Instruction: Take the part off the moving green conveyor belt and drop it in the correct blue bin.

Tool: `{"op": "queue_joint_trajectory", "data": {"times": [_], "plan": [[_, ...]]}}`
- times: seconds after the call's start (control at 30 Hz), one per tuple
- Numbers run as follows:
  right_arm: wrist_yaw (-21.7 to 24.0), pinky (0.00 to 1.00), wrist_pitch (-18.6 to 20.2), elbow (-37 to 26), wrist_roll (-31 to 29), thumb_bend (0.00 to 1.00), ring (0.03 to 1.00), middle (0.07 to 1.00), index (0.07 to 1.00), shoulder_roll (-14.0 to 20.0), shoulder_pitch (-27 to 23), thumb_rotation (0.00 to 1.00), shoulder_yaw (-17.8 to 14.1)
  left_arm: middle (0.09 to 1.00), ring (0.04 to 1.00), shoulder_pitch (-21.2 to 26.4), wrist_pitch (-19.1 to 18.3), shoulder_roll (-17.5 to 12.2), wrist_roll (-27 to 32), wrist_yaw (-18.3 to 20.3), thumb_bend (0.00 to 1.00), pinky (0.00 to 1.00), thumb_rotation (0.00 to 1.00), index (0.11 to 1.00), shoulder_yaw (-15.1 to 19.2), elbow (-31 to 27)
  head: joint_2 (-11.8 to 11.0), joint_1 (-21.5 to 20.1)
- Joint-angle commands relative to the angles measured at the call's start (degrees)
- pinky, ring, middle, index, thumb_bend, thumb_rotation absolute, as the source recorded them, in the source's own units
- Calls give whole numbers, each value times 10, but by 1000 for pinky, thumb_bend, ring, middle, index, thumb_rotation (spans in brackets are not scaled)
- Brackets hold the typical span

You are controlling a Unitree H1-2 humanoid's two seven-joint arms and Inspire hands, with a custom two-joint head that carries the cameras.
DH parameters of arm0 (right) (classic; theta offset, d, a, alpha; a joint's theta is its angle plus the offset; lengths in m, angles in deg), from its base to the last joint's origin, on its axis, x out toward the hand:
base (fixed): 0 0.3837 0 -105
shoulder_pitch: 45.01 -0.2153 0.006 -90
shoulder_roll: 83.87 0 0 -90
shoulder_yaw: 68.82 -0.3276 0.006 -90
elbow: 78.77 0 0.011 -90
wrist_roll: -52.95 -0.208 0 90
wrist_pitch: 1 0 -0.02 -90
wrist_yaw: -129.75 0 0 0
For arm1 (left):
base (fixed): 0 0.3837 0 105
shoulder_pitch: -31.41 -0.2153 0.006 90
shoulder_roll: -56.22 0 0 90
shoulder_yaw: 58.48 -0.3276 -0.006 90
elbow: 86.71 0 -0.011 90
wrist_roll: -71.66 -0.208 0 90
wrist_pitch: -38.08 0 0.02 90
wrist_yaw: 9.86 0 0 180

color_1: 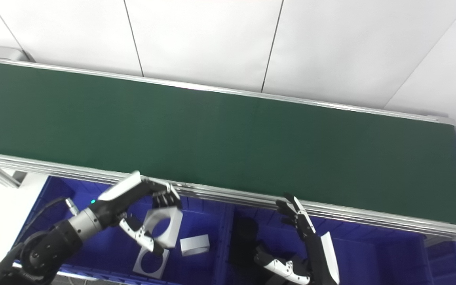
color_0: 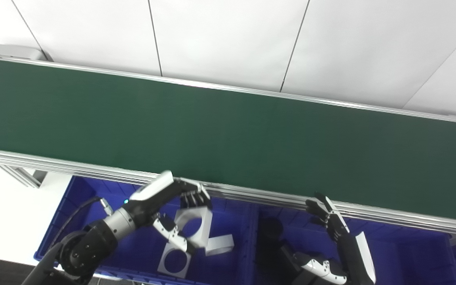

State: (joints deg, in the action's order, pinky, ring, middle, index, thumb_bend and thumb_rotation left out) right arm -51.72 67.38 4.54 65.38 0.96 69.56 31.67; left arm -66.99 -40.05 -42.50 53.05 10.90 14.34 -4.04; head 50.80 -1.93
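My left hand (color_0: 172, 206) is shut on a white square part with a round hole (color_0: 194, 226) and holds it above the left blue bin (color_0: 89, 198), just below the belt's near rail. The green conveyor belt (color_0: 228, 130) carries nothing that I can see. My right hand (color_0: 327, 215) is open and empty, fingers pointing up, above the right blue bin (color_0: 402, 253) and close to the near rail. In the right eye view the held part (color_1: 162, 225) hangs between the fingers and the thumb of the left hand (color_1: 149, 198).
Two white parts lie in the left bin: a square one with a hole (color_0: 174, 261) and a smaller block (color_0: 220, 243). Dark parts (color_0: 271, 233) lie in the right bin. The belt's aluminium rail (color_0: 251, 196) overhangs both bins. A white wall is behind.
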Motion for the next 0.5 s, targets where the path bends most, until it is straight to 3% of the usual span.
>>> {"op": "queue_joint_trajectory", "data": {"times": [0.0,0.3,0.4,0.43,0.47], "plan": [[6,764,4,-24,-2,901,818,836,916,-4,2,546,-5,494,428,8,-1,-10,-11,8,497,412,0,501,-5,-8,1,0],[17,765,3,-25,-7,900,825,843,923,-8,2,548,-10,518,454,30,-67,-22,-89,68,498,526,0,490,-45,0,5,1],[16,790,4,-24,-2,901,828,841,922,-9,1,549,-11,703,668,38,-65,-27,-106,74,507,618,44,497,-55,12,5,0],[16,791,5,-25,-1,902,828,840,921,-9,1,550,-11,715,681,40,-71,-28,-114,77,508,626,47,497,-59,12,5,0],[15,791,6,-26,2,903,826,839,920,-9,2,550,-11,755,725,42,-78,-29,-121,82,583,656,68,623,-61,10,4,0]]}}
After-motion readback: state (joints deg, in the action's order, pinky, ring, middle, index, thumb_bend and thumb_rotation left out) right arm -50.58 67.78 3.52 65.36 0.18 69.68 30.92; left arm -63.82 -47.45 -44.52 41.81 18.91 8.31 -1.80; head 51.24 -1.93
